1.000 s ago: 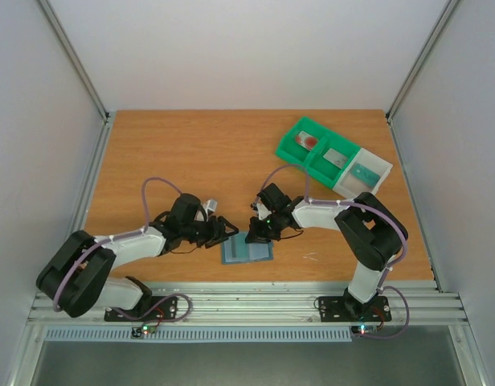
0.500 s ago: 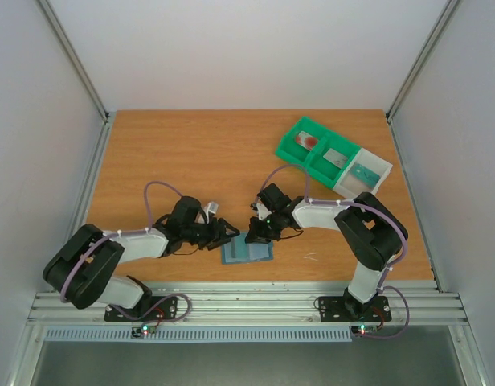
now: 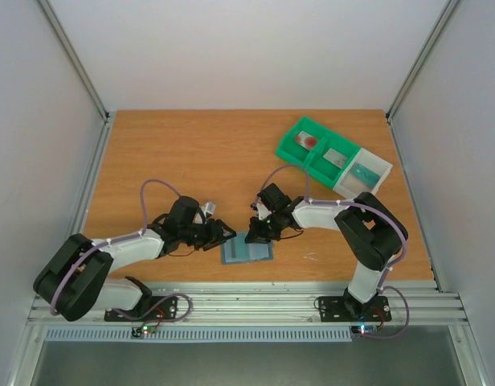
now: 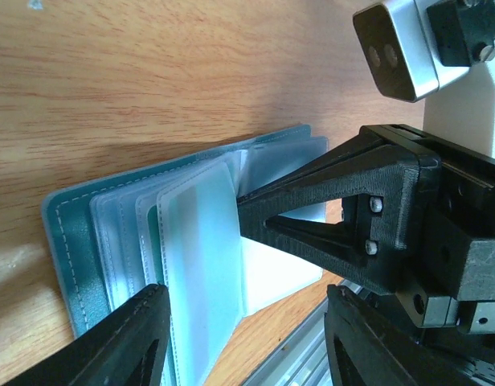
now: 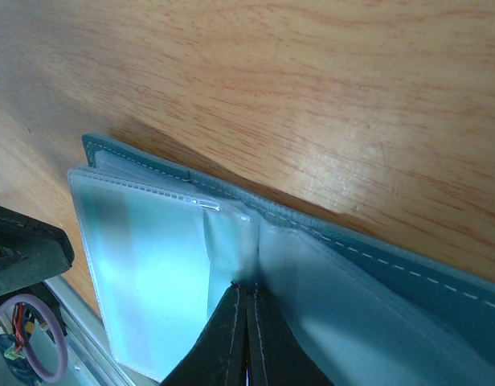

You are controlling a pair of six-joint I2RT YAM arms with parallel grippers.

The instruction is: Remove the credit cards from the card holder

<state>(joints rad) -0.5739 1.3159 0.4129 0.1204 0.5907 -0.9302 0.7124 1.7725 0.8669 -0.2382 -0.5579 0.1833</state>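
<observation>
The slate-blue card holder lies open on the table near the front edge, its clear sleeves fanned up. My right gripper is shut, its tips pressed onto the sleeves at the holder's middle fold. My left gripper is open at the holder's left edge, its jaws on either side of the raised sleeves without touching them. I cannot tell whether a card is in the sleeves. A reddish card, a grey card and a teal card lie in the bins.
Two green bins and a white bin stand in a row at the back right. The table's metal front rail runs just in front of the holder. Grey walls close in the sides.
The left arm has shifted slightly while its gripper stays at the holder's left edge. The right arm and the holder have not moved.
</observation>
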